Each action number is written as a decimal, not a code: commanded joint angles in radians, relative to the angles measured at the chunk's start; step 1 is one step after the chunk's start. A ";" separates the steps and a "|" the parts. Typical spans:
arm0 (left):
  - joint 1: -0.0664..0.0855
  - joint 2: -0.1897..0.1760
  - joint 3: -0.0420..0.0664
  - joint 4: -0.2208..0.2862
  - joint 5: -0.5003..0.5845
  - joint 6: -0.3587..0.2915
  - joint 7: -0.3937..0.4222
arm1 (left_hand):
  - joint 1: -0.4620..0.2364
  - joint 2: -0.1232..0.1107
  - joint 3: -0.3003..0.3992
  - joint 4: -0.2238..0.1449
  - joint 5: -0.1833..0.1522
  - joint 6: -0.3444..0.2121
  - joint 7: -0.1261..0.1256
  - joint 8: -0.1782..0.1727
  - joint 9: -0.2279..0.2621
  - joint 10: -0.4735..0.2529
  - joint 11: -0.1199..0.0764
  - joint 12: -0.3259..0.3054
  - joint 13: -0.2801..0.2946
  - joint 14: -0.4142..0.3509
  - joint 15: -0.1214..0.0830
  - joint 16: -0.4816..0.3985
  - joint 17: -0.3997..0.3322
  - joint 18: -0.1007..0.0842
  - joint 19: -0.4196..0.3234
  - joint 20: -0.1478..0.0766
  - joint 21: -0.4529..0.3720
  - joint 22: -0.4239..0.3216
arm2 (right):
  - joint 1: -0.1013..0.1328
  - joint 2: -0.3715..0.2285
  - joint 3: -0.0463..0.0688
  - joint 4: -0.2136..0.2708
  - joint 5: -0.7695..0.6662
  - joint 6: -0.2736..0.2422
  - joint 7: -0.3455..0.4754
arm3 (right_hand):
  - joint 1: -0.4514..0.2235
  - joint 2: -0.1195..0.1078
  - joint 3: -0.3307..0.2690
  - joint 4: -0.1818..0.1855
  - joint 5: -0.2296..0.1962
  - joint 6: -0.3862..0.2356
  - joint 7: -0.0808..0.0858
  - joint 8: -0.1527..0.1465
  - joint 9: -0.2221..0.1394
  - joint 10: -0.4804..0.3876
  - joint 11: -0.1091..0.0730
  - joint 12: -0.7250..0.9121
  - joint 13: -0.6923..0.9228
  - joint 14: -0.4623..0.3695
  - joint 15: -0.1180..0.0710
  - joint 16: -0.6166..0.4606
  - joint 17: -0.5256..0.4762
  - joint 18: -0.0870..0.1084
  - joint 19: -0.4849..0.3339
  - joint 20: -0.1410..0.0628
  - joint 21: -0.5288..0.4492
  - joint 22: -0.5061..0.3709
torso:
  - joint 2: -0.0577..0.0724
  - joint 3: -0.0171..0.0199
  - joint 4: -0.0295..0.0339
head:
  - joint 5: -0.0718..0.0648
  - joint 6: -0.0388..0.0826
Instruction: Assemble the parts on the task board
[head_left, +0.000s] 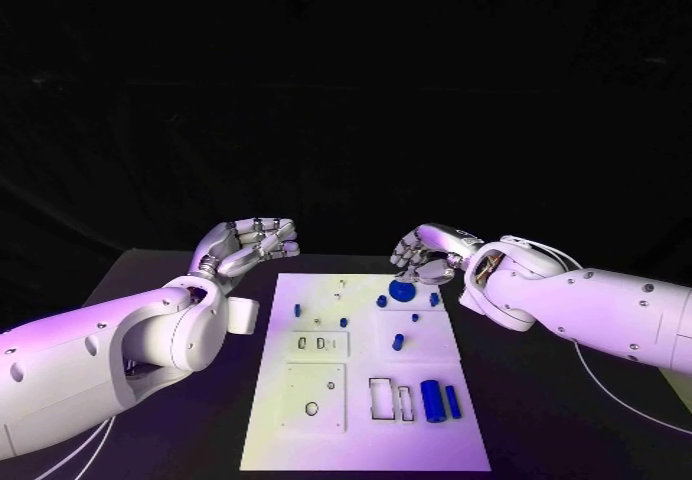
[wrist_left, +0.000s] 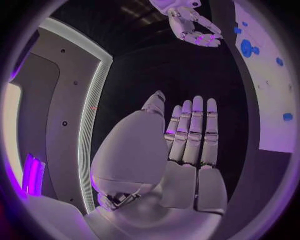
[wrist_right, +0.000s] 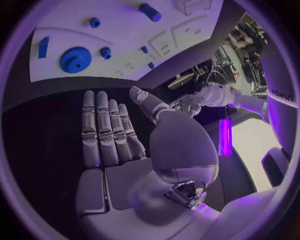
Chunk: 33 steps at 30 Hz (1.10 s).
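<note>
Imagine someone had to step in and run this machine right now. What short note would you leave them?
Left hand: open, empty, above the table past the task board's far left corner.
Right hand: open, empty, over the board's far right edge, near the blue gear.
Two blue cylinders lie at the near right; small blue pieces are scattered mid-board.
Nothing held; how much is assembled I cannot tell.

My head camera looks down on the task board (head_left: 368, 370) from above. Each wrist camera sits close behind its own palm, facing along the fingers. All three share the board's far end, where the blue gear (head_left: 402, 291) (wrist_right: 75, 59) (wrist_left: 246, 48) lies.
</note>
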 joint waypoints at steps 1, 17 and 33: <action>0.004 -0.017 0.004 0.038 -0.030 0.043 -0.004 | 0.002 -0.006 0.000 0.004 -0.004 0.004 0.000 0.002 0.001 0.004 0.000 -0.006 0.001 0.004 0.000 0.001 0.003 0.012 0.004 0.000 0.002 -0.002 | 0.008 0.009 0.001 0.007 -0.258 0.065 -0.100 | -0.004 -0.034 -0.015 -0.007 0.010 0.057 -0.033 0.005 0.041 0.087 -0.044 -0.031 0.007 0.242 -0.074 0.113 0.129 0.020 0.197 -0.077 0.130 0.064 | 0.030 -0.0061 0.0087 | -0.006 0.004; 0.023 -0.062 0.014 0.134 -0.028 0.059 -0.010 | -0.004 -0.009 -0.007 0.009 -0.011 0.000 0.004 -0.001 0.002 -0.005 0.005 -0.023 0.000 -0.002 0.004 -0.005 0.010 0.011 0.005 0.002 -0.002 -0.006 | 0.026 0.055 0.002 -0.002 -0.403 0.136 -0.174 | -0.022 -0.070 0.011 0.035 -0.009 0.062 -0.042 -0.039 0.156 0.051 -0.054 -0.040 0.046 0.383 -0.094 0.874 0.797 -0.041 0.306 -0.104 0.816 0.764 | 0.084 -0.0216 0.0318 | -0.032 0.013; 0.028 -0.062 0.016 0.132 -0.004 0.057 -0.016 | -0.009 -0.006 -0.016 0.007 -0.011 -0.013 0.011 -0.010 0.003 -0.012 0.013 -0.047 0.001 -0.026 0.013 -0.024 0.017 0.009 -0.004 0.008 -0.014 -0.015 | 0.018 0.067 0.001 -0.018 -0.415 0.178 -0.188 | -0.008 -0.065 0.012 0.044 -0.003 0.060 -0.038 -0.053 0.174 0.033 -0.049 -0.038 0.055 0.392 -0.088 0.979 0.881 -0.060 0.330 -0.093 0.936 0.922 | 0.100 -0.0256 0.0401 | -0.041 0.003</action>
